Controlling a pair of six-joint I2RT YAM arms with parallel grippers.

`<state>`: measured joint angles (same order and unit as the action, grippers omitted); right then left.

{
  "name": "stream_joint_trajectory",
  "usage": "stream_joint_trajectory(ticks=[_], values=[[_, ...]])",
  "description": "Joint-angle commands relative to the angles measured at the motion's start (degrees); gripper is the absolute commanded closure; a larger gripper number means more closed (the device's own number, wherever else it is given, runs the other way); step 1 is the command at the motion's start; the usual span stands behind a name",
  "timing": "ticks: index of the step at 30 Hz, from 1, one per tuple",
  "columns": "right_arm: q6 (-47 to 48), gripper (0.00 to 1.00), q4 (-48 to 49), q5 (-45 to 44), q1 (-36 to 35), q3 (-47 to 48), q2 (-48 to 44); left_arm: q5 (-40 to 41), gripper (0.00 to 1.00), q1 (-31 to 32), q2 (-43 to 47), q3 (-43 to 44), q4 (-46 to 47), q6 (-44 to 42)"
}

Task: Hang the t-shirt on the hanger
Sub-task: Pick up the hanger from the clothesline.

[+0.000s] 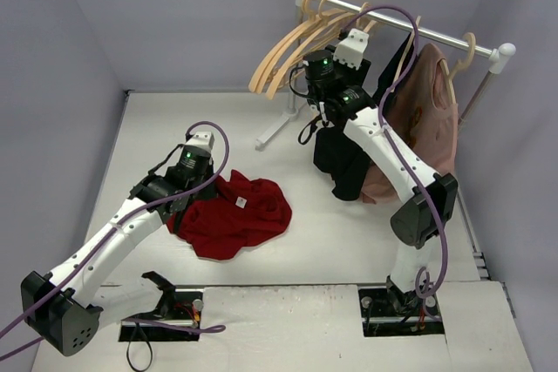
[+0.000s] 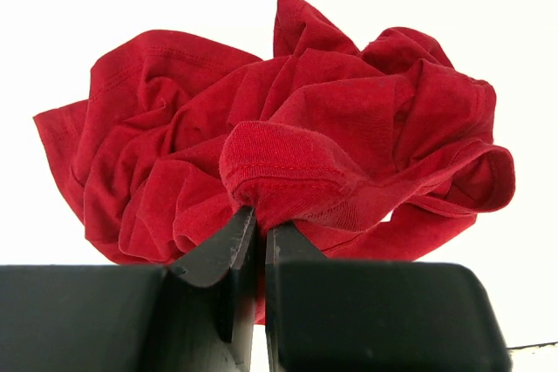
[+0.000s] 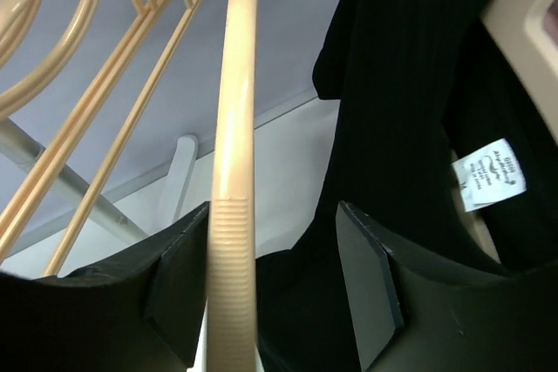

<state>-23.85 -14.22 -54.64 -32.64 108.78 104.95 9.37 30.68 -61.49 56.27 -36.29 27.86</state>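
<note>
Your left gripper is pinched tight on a fold of the t-shirt, which lies crumpled on the table. Your right gripper gapes wide around the hanger, whose hook is cut off above. The black garment hangs just beside, crowding the view.

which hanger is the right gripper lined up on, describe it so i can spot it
Start at the white clothes rack at the back right, where empty pale wooden hangers bunch at its left end. The hanger is the one nearest the black garment. It alone has its ribbed arm between the fingers of the open right gripper.
</note>
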Motion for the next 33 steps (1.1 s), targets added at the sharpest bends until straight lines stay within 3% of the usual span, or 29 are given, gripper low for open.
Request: stream_joint_trajectory(ticks=[1,6,17,33], values=[[0.04,0.55,3.02,-3.5,0.18,0.21,-5.65,0.56,1.0,-0.35,-0.13,2.44,1.58,-0.79],[1.47,0.73,2.97,-3.81,0.3,0.2,-6.2,0.62,1.0,-0.35,-0.14,2.38,1.43,-0.94],[3.09,1.0,2.97,-4.07,0.74,0.6,-6.39,0.74,1.0,-0.35,0.32,2.44,1.49,-1.28],[9.87,1.0,3.06,-6.52,-4.09,2.88,-11.38,1.26,1.0,-0.44,0.06,3.32,1.41,-1.93]])
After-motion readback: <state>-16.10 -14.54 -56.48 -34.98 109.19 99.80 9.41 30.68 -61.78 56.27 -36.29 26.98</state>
